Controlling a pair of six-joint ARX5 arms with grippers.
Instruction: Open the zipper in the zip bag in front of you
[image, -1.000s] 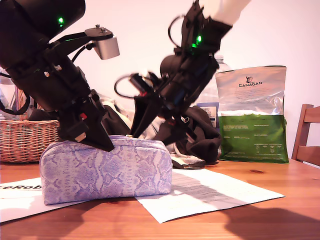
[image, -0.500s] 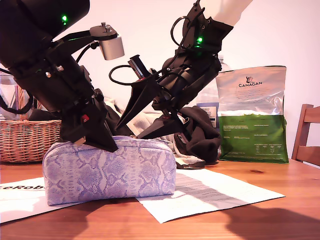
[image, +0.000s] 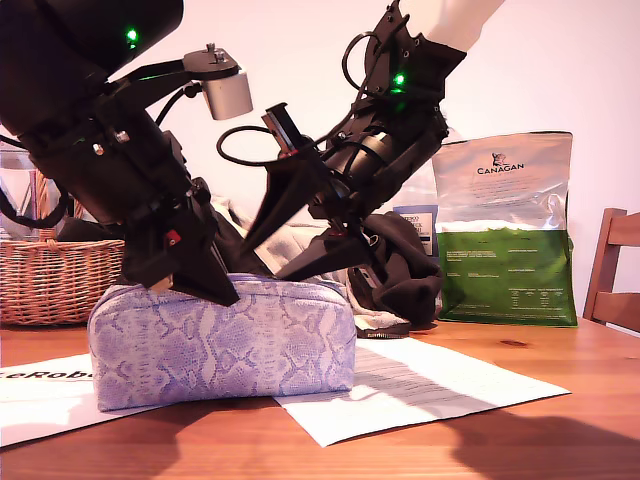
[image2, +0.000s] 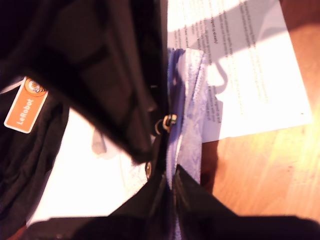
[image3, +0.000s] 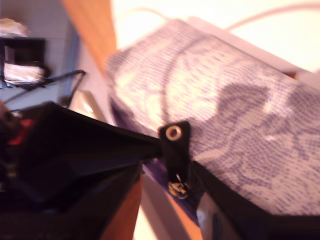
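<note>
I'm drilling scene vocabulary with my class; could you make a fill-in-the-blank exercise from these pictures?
The zip bag lies partly on sheets of ____. The wicker basket stands at the exterior view's ____. The foil bag bears the brand name ____.
Missing words: paper; left; Canagan.

Wooden table (image: 520, 420) — white papers (image: 420, 385) lie on it, the zip bag (image: 222, 340) atop them. Behind the bag: a wicker basket (image: 55, 280), dark clothing (image: 400, 265), and a Canagan foil bag (image: 505, 230).
</note>
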